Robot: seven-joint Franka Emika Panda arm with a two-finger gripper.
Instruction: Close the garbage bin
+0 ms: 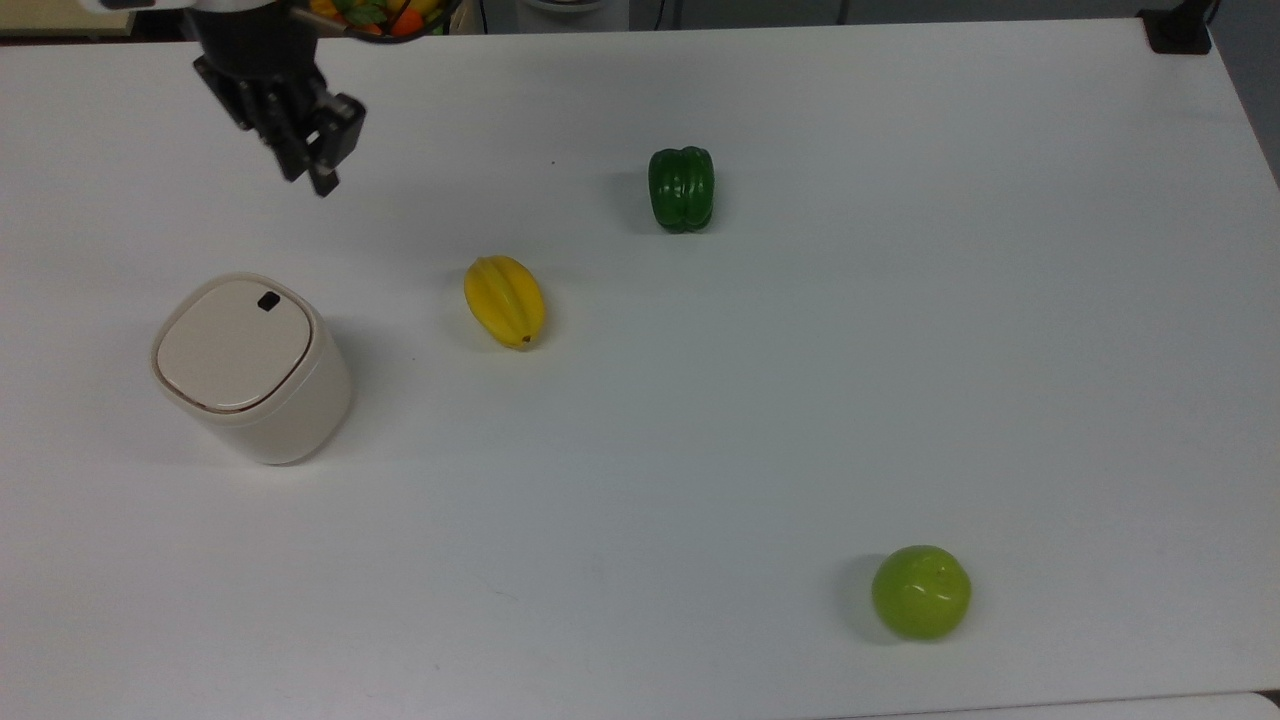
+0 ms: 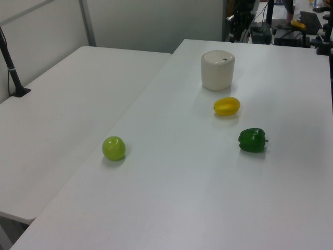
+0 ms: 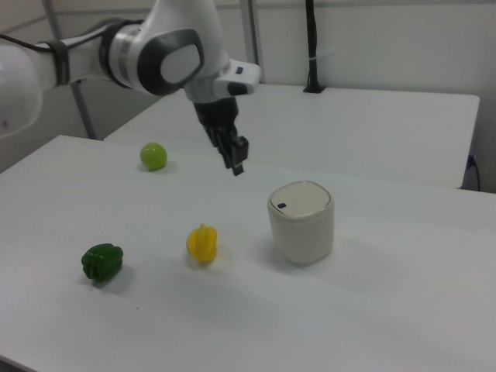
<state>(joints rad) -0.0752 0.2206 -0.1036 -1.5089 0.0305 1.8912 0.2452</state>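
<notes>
The cream garbage bin (image 1: 250,370) stands upright at the top view's left, its flat lid down and flush, a small black mark near the lid's far corner. It also shows in the left view as the garbage bin (image 2: 217,70) and in the right view as the garbage bin (image 3: 301,221). My gripper (image 1: 318,180) hangs in the air above the table, up and to the right of the bin in the top view, well clear of it. In the right view the gripper (image 3: 236,166) is partly open with nothing between its fingers.
A yellow starfruit (image 1: 505,300) lies right of the bin, a green bell pepper (image 1: 681,188) farther back, and a green apple (image 1: 921,591) near the front right of the white table (image 1: 800,400). A second table (image 2: 62,99) adjoins in the left view.
</notes>
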